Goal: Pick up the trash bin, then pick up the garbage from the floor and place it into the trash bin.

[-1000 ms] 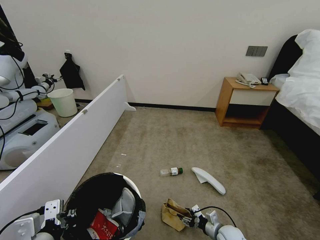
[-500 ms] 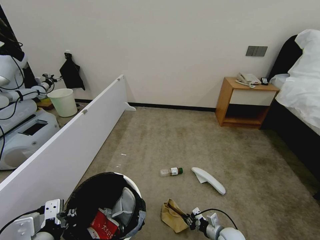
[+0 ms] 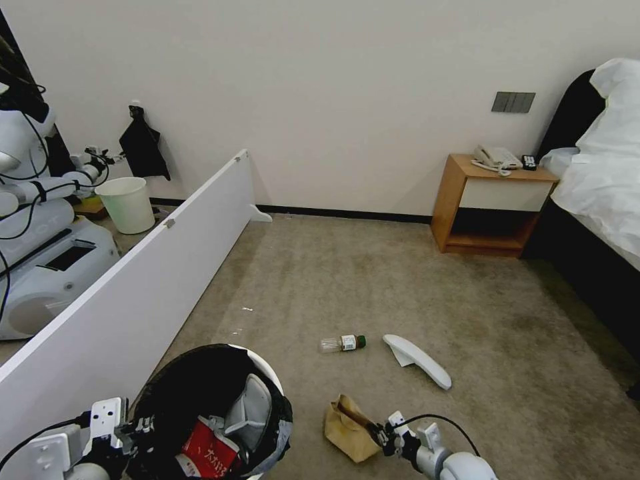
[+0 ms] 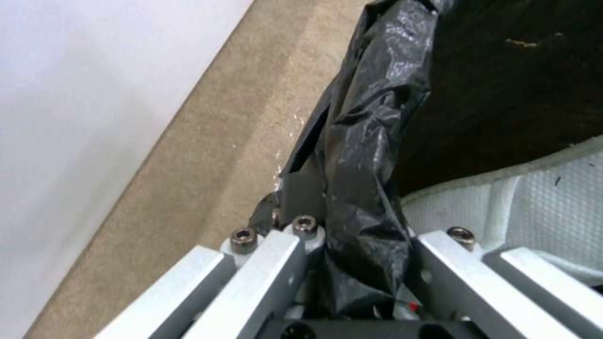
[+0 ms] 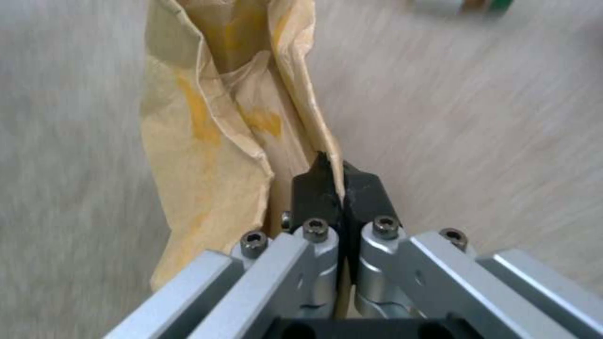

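Closest in, the left gripper (image 3: pixel 137 427) is pinched tight on the black-lined rim of the trash bin (image 3: pixel 267 373), which already holds a red wrapper (image 3: pixel 207 457) and a white slipper (image 3: pixel 248 407). Just beside it, the right gripper (image 3: pixel 380 435) has its fingertips (image 5: pixel 317 188) closed flat on the upper edge of the brown paper bag (image 3: pixel 345 421), low over the carpet (image 3: pixel 400 293). I'd say the bag pickup is in hand; next it must lift clear and swing left over the bin's mouth before letting go. Farther out lie the green-capped bottle (image 3: pixel 342 343) and a second slipper (image 3: pixel 417 360), waiting.
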Available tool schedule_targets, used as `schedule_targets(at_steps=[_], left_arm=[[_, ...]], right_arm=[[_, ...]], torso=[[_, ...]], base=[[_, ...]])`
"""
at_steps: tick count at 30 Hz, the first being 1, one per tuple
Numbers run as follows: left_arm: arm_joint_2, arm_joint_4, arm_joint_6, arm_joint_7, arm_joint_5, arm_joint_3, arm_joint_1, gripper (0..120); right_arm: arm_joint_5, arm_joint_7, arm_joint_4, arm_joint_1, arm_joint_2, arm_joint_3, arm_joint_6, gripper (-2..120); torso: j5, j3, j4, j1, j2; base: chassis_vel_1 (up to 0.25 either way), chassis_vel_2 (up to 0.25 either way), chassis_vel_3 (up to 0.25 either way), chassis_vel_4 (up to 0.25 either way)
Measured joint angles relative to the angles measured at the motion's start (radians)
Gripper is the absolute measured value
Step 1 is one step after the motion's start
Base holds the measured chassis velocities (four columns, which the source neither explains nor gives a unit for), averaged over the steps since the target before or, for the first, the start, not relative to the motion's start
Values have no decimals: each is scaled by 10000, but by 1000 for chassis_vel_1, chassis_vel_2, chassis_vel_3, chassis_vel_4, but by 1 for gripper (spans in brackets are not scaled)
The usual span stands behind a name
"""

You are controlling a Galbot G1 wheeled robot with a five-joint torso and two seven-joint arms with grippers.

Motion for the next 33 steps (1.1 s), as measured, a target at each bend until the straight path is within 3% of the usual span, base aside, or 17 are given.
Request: schedule_targets(at_steps=[5,7,13,17,21,26,33], left_arm=[[213,109,0,-1,-135,38,-155,2],[406,227,0,0,-296,101,-400,2],[694,405,0,3,-605,45,-626,2],[887,502,0,-35,-774,1,-765,2],[1337,651,0,-114,-1040,146,-1069,2],[1802,908,0,-112,-1257,169,-1300,2],[2057,1082,0,-130,-1470,285,-1835,2]], right_arm=[[492,138,1655,-527,-656,772,-52,0],[1071,335,3043,-864,-1087,1229,-228,0],[2168,739,4965,-748,-1720,1456,-339,0],[2672,1107,5595,-269,-2012,1360,-171,0],[3777,1515,6459,307,-2451,1368,53,0],[4975,1286,7209,981,-3090,1156,461,0],[5883,1027,7502,2559,-3186,-102,504,0]], torso=[[-2,0,-3,0,0],[-2,0,-4,0,0],[-1,1,-2,0,0],[-1,0,9,0,0],[-1,0,-4,0,0],[-2,0,-1,0,0],[-1,1,-5,0,0]], base=[[0,0,0,0],[0,0,0,0],[0,0,0,0],[0,0,0,0],[0,0,0,0],[0,0,0,0],[0,0,0,0]])
